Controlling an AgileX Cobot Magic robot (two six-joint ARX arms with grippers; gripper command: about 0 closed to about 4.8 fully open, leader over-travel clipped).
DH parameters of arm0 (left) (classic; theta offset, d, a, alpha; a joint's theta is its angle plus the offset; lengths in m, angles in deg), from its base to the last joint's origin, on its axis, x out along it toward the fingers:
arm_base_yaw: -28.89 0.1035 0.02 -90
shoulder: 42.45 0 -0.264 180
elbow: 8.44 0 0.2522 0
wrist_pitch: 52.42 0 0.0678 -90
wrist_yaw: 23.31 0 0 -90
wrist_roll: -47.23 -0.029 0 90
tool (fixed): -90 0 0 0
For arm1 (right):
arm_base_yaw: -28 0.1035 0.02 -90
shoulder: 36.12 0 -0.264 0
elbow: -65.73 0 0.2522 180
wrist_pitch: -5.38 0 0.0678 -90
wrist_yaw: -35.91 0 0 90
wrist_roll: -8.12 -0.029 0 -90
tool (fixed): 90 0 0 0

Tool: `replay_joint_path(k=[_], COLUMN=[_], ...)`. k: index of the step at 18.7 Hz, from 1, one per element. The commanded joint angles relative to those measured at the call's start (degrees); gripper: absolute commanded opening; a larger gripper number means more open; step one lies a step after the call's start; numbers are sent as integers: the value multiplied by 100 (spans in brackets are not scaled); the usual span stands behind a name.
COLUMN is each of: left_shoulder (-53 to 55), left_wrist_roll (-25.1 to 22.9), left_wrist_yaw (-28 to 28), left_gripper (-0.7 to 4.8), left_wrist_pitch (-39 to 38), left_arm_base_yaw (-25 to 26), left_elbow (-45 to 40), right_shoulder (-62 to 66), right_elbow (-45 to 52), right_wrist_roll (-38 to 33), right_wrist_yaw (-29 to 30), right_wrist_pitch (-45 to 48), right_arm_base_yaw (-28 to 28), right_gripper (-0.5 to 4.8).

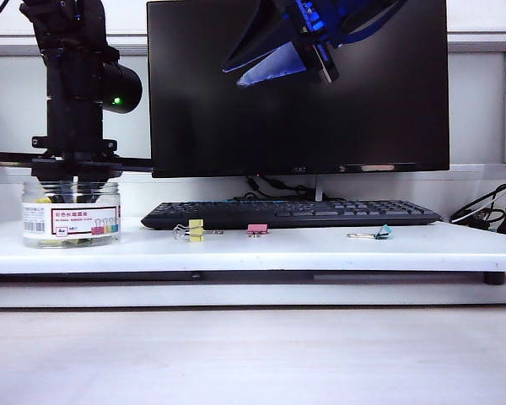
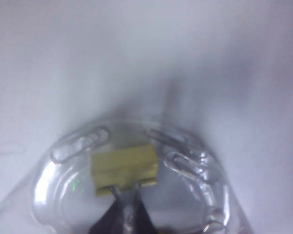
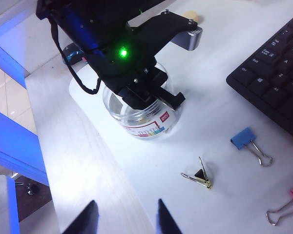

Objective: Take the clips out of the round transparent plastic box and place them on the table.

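Left end effector: inside round transparent plastic box, closed on yellow clip. Right end effector: raised above bench, open, empty.

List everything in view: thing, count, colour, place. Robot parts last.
round transparent plastic box: one, clear with white label, left end of the table.
yellow binder clip: one, inside the box, gripped.
yellow binder clip on table: one, right of the box.
pink binder clip: one, before the keyboard.
blue binder clip: one, further right.
keyboard: one, black, below the monitor.
monitor: one, black, behind.
left claw: shut on the yellow clip, inside the box.
right claw: open, raised above the table.
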Motion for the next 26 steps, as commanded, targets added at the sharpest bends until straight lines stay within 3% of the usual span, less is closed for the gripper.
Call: replay_joint_path(k=[1, 12, 26], left_shoulder=[146, -365, -1143], left_wrist_roll=[-103, -254, -555], left_wrist_yaw=[-28, 249, 175], left_gripper=[-6, -6, -6], left_wrist_pitch=[295, 579, 256], left_arm_base_yaw=[-9, -9, -37], left_elbow=[-81, -74, -66], right_shoulder=[-31, -31, -28], right_elbow=[-33, -33, -31], right_wrist_roll=[0, 2, 0], right_wrist_yaw=[46, 44, 42], right_wrist_pitch=[52, 35, 50], right_arm_base_yaw=[9, 9, 9], right_gripper=[157, 157, 157])
